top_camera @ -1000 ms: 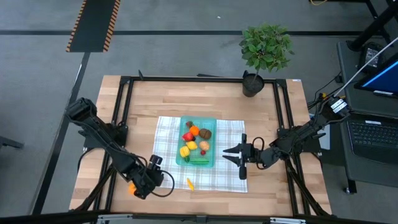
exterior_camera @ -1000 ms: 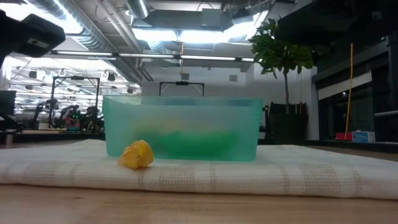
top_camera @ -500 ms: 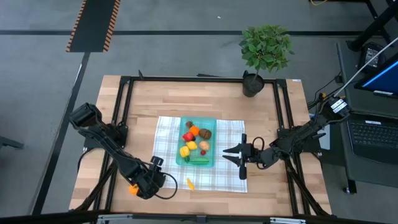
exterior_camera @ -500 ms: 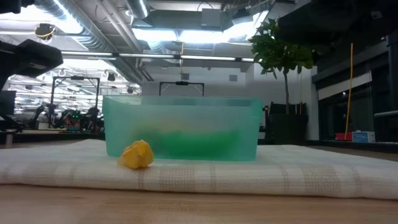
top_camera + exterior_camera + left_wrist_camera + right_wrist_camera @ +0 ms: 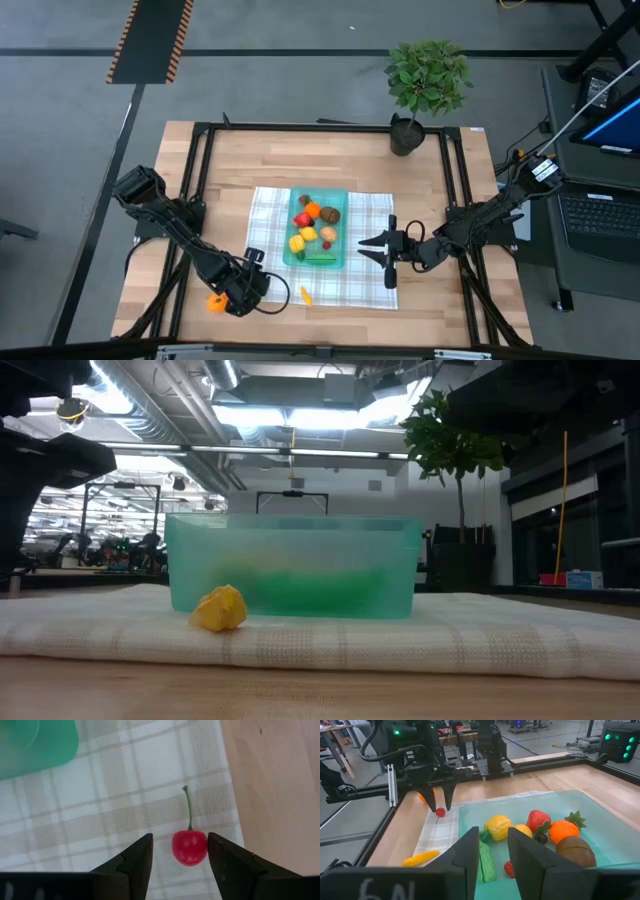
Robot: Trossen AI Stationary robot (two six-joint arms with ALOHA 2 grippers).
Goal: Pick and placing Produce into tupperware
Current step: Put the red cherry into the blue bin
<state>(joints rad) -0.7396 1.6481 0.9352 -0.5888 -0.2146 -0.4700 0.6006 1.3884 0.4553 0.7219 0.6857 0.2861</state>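
Red cherry [image 5: 189,847] sits on the checked cloth [image 5: 125,810] near its edge, between the spread fingers of the left claw [image 5: 179,851]; not pinched yet. Keep it centred, close on the body not the stem, then carry to the teal tupperware [image 5: 340,202]. Right claw [image 5: 372,243] waits beside the tupperware, fingers apart, empty.

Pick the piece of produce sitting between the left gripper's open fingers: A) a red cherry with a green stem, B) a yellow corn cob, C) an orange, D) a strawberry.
A: the left wrist view shows the red cherry lying on the checked cloth between the left gripper fingers, which stand open and apart from it.
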